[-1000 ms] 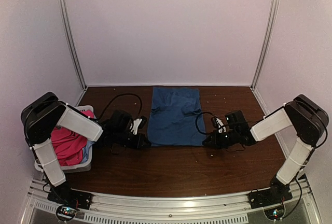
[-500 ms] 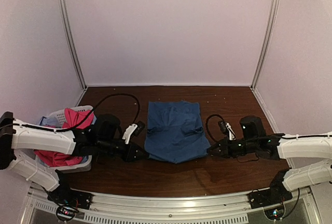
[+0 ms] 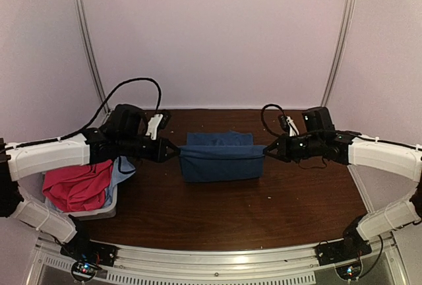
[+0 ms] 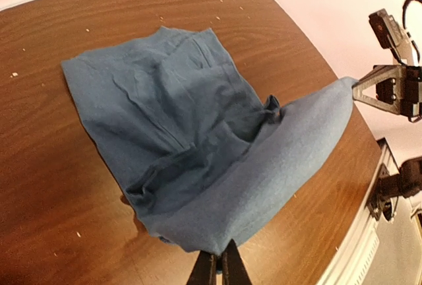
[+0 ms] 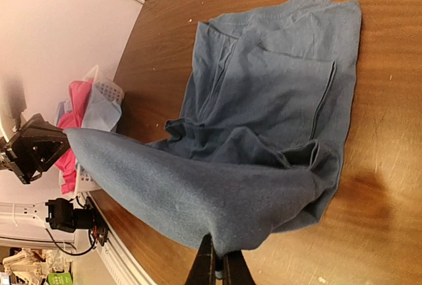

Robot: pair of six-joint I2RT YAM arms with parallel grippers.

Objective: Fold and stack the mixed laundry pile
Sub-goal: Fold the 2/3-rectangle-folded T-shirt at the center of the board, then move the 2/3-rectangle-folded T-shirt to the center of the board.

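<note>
Left hand (image 3: 174, 151) and right hand (image 3: 268, 151), each clamped on a corner of the T-shirt (image 3: 221, 161), hold its raised edge taut between level, outstretched arms. The rest lies on the counter (image 3: 231, 212). Pink shirt (image 3: 76, 186) and pale cloth (image 3: 122, 169) sit in the basket (image 3: 99, 211).

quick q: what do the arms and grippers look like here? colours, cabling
Both arms match: white link shells on the left arm and right arm, black joints and wrists. Left gripper and right gripper are black, tapering to points. A black cable loops at each wrist.
</note>
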